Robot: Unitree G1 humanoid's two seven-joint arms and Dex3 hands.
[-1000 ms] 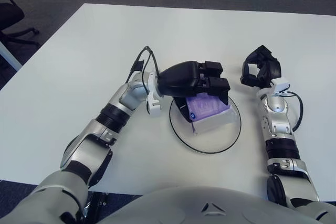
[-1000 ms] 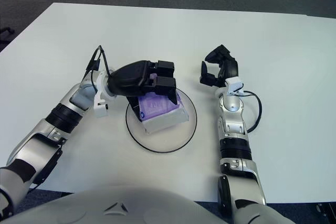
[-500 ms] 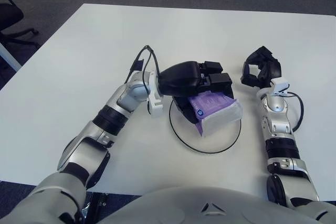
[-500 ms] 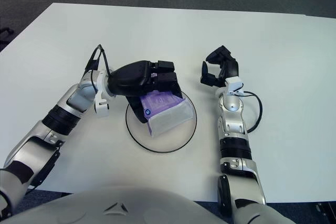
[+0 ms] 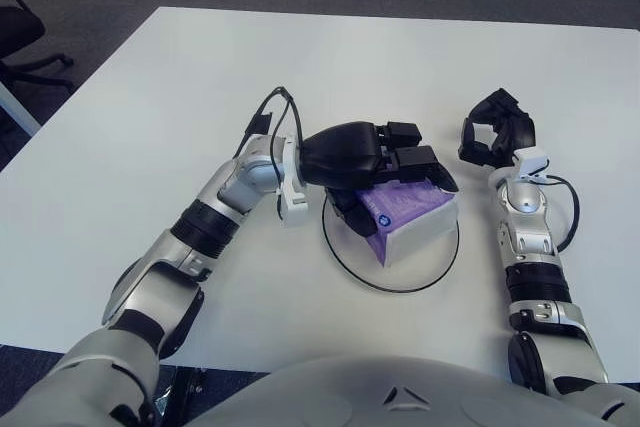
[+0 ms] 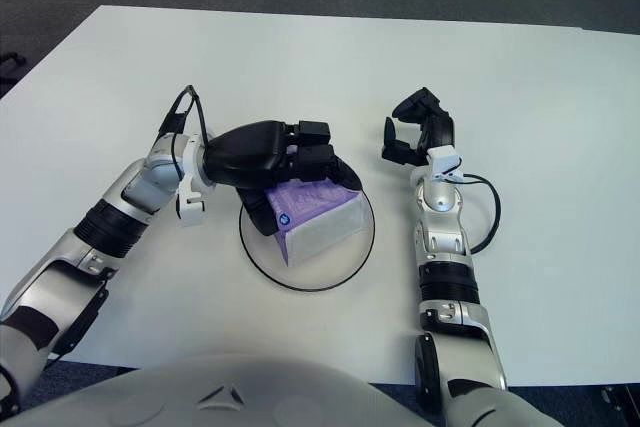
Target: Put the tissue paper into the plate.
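Tilted further since earlier: purple-white tissue paper (image 5: 408, 215), gripped by left hand (image 5: 385, 162) over plate (image 5: 400, 285).

No legible text anywhere. Only a small round blue-and-white mark on the purple face of the tissue pack (image 5: 408, 215), just below the left hand (image 5: 385, 162); too small to read.

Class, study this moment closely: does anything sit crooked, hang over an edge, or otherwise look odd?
Yes. The tissue pack sits skewed in the plate, its white end reaching the right rim, under the left hand, whose fingers curl around it. The right hand shows to the plate's right, holding nothing.
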